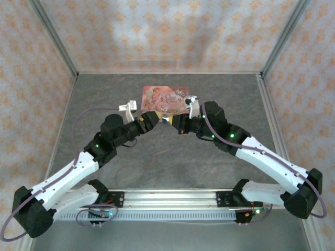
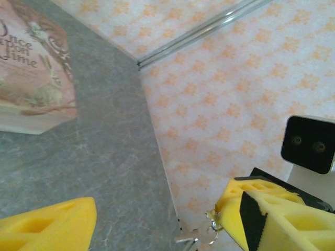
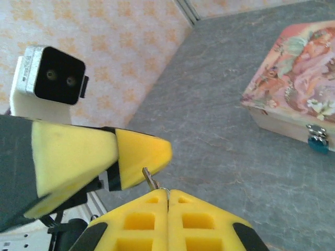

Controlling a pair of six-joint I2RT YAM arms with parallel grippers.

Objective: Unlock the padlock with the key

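key (image 3: pixel 148 177): small metal stub sticking up out of my right gripper (image 3: pixel 168 193), thin wire ring (image 3: pixel 163 190) at its base. It is held in the air, off the table, between my 2 grippers.
right jaws: pressed together, pinching the key at the tips.
padlock (image 3: pixel 317 142): tiny blue body hanging from the metal clasp (image 3: pixel 314 129) on the front wall of the tin, well apart from the key and from both grippers.
left gripper (image 1: pixel 151 118): tip to tip with my right one. 1 yellow finger (image 3: pixel 142 151) sits just beside the key stub; can't tell if they touch.
left jaws: apart, 1 finger far out at the edge of the left wrist view.
tin (image 1: pixel 164 99): pink box with a picture lid, lid down, on the grey table (image 1: pixel 157 167) just beyond both grippers.
walls (image 1: pixel 172 31): orange-patterned panels around the table.
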